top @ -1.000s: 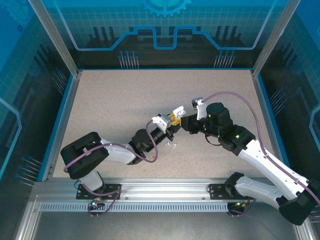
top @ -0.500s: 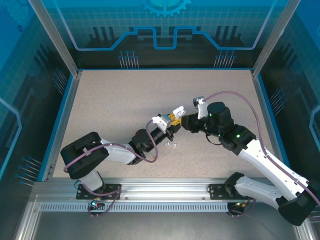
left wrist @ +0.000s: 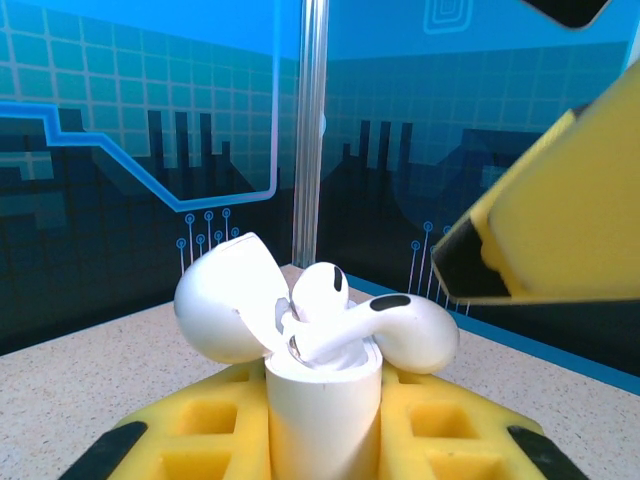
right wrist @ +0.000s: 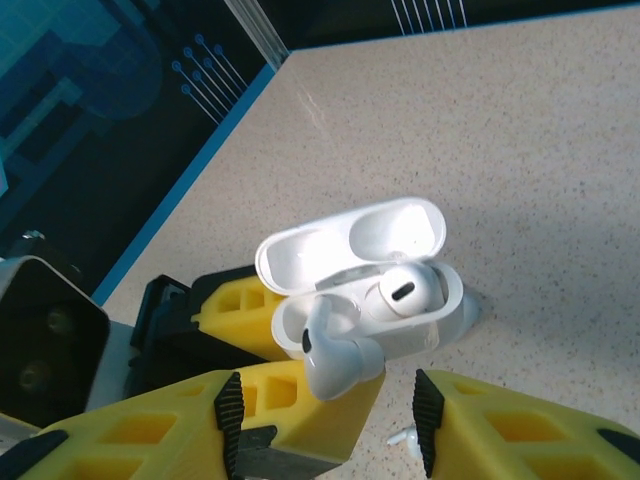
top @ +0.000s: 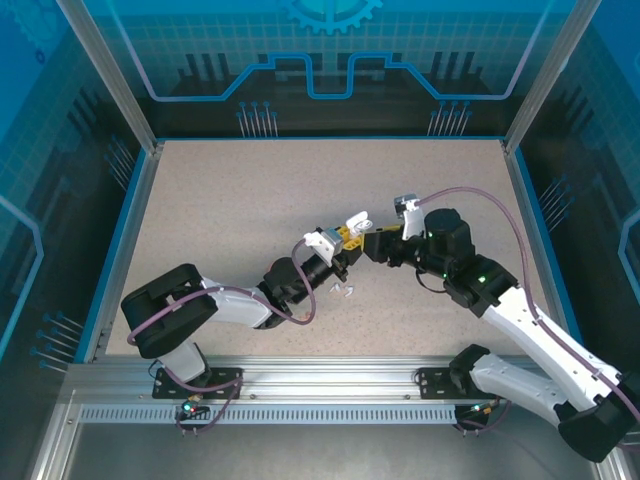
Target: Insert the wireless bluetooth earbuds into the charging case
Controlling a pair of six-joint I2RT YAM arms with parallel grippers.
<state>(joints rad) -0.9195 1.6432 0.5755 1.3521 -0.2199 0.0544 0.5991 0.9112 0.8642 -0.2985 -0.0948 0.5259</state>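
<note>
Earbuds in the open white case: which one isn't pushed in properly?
The tilted earbud, lying across the rim of the charging case with its head hanging outside. The other earbud sits down in its well.

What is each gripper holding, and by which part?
Left gripper clamps the charging case by its lower body. Right gripper holds nothing, jaws open near the unseated earbud.

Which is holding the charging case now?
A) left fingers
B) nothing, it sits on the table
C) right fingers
A: the left fingers clamp the charging case from both sides with its lid open, while the right fingers stand apart and clear of it.
</note>
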